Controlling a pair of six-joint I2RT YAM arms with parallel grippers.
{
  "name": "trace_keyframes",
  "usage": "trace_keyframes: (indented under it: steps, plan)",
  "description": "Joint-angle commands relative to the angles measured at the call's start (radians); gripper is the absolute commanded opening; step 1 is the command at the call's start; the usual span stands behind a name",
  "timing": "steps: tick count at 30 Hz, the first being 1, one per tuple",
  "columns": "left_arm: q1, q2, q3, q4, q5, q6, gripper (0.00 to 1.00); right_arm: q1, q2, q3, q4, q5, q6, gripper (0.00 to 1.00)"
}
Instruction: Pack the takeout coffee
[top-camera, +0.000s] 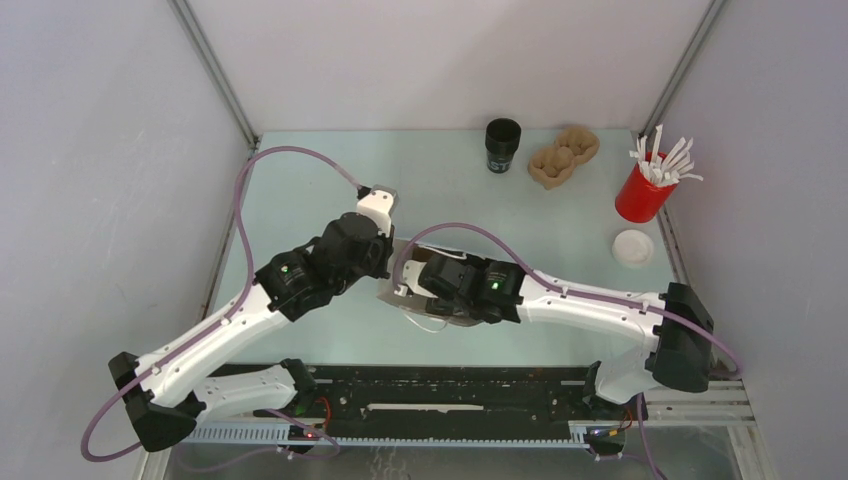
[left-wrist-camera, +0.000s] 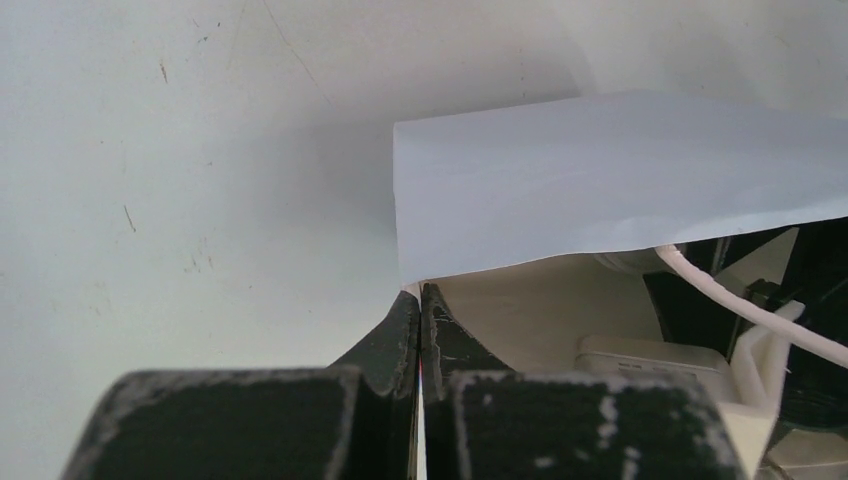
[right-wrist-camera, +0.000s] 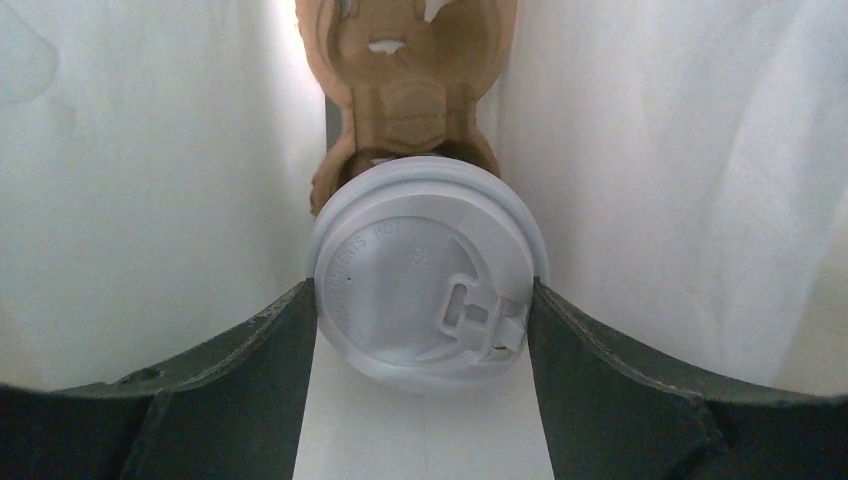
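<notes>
Between the two dark fingers (right-wrist-camera: 265, 350) of the right gripper (right-wrist-camera: 425, 300) sits the takeout coffee (right-wrist-camera: 425, 270), seen from above as a round white domed plastic lid with raised lettering and a sip tab. The cup body beneath the lid is hidden. The lid's rim touches the inner face of each finger, one on either side, so the right gripper is clamped across the coffee with its jaws spread wide. Cup and fingers are down inside a white paper bag (right-wrist-camera: 150, 200), whose walls rise to left and right of them. Just beyond the lid, also inside the bag, lies a brown moulded-pulp cup carrier (right-wrist-camera: 405, 90); the lid overlaps its near socket, but whether the cup stands in that socket cannot be told.

At the bag's rim, the left gripper (left-wrist-camera: 420, 320) is pressed fully together, pinching a corner of the paper edge.

On the pale green table (top-camera: 560, 230), well apart from the bag, stand a lidless black paper cup (top-camera: 503, 145), a second brown pulp carrier (top-camera: 563, 157) just beside it, a red cup of white sticks (top-camera: 645, 190), and a loose white lid (top-camera: 633, 247) near the red cup.
</notes>
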Motion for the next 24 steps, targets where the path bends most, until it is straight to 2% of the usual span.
trace_keyframes:
  steps: [1, 7, 16, 24]
  plan:
    - [-0.006, 0.01, 0.048, -0.061, -0.016, 0.027, 0.0, -0.017, 0.011, 0.028, -0.02, -0.012, 0.025, 0.53]
    - [-0.005, 0.003, 0.047, -0.056, -0.015, 0.028, 0.0, -0.052, -0.038, 0.04, -0.002, -0.048, 0.065, 0.53]
    - [-0.006, -0.007, 0.07, -0.059, -0.051, 0.039, 0.0, -0.118, -0.149, -0.004, 0.165, -0.172, 0.082, 0.5]
    - [0.009, -0.011, 0.091, -0.052, -0.095, 0.065, 0.0, -0.132, -0.129, -0.004, 0.201, -0.213, 0.083, 0.52]
